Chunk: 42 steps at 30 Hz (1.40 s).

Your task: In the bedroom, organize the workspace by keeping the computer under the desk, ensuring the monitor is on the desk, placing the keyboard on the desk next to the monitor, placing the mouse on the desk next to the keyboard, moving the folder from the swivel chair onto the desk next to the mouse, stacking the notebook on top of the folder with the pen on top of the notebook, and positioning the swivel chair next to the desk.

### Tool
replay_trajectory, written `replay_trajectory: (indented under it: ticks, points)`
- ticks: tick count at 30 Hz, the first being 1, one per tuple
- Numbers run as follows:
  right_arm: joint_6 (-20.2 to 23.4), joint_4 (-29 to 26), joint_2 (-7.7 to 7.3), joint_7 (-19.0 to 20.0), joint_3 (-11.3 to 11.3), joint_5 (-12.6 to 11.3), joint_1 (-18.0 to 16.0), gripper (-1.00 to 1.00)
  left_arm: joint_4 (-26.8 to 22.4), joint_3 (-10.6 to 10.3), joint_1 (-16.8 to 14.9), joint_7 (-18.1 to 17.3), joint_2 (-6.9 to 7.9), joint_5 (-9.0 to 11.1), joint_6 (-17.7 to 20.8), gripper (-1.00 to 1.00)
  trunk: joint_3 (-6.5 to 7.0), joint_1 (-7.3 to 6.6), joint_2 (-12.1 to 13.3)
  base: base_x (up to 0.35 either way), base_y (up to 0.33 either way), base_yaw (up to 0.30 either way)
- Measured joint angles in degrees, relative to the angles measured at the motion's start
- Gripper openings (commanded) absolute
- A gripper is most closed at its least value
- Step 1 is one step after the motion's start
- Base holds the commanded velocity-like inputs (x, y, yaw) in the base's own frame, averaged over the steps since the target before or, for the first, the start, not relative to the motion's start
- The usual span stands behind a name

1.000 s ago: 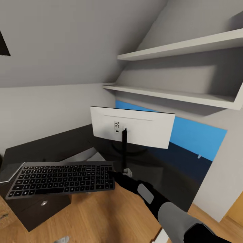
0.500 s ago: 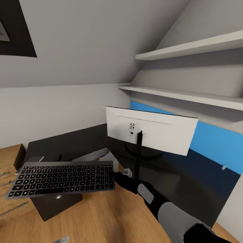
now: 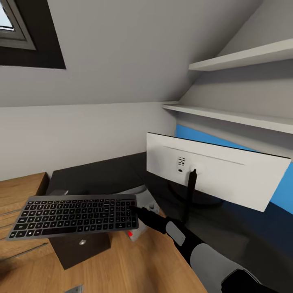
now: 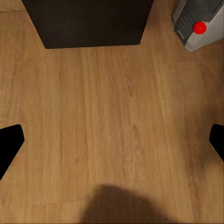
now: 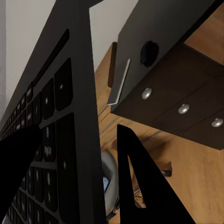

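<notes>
the right claw (image 3: 136, 210), on a black and grey arm reaching from the lower right, pinches the right edge of the keyboard (image 3: 75, 217) and holds it in the air, keys up, above the wooden floor (image 3: 134, 264). in the right wrist view the keyboard (image 5: 51, 140) sits clamped between the dark fingers (image 5: 140, 182). the left claw's two fingertips (image 4: 9, 144) stand spread wide over bare floor. under the keyboard stands a dark chest of drawers (image 3: 83, 248). beyond, the white monitor (image 3: 215, 175) stands on the dark counter (image 3: 101, 175), back toward the camera. white shelves (image 3: 240, 118) hang on the wall behind.
</notes>
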Motion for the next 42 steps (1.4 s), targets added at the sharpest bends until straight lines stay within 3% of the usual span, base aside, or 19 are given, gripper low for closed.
replay_trajectory:
  ticks: [26,34,39,42]
  points:
    - [0.69,0.07,0.00,0.18,0.32,0.43,0.00,-1.00,0.00,0.00,0.00,-0.28,-0.24,-0.02,0.14,1.00,-0.02,0.00,0.00,0.297,0.185,0.017]
    - [0.01,0.16,0.00,-1.68,0.33,0.17,-0.01,-1.00,-0.02,-0.07,0.01,-0.49,-0.37,-0.09,5.18,1.00,-0.02,0.03,0.01,0.091,0.033,0.000]
    - [-5.86,0.20,0.00,-5.48,0.18,-0.24,-0.01,-1.00,-0.02,-0.08,0.01,-0.47,-0.47,-0.11,6.16,1.00,-0.02,0.03,0.01,0.008,0.003,0.000]
    - [-12.03,0.32,0.00,-7.37,0.18,-1.65,-0.01,-1.00,-0.03,-0.09,0.02,-0.46,-0.48,-0.11,6.32,1.00,-0.02,0.03,0.01,0.002,0.001,0.000]
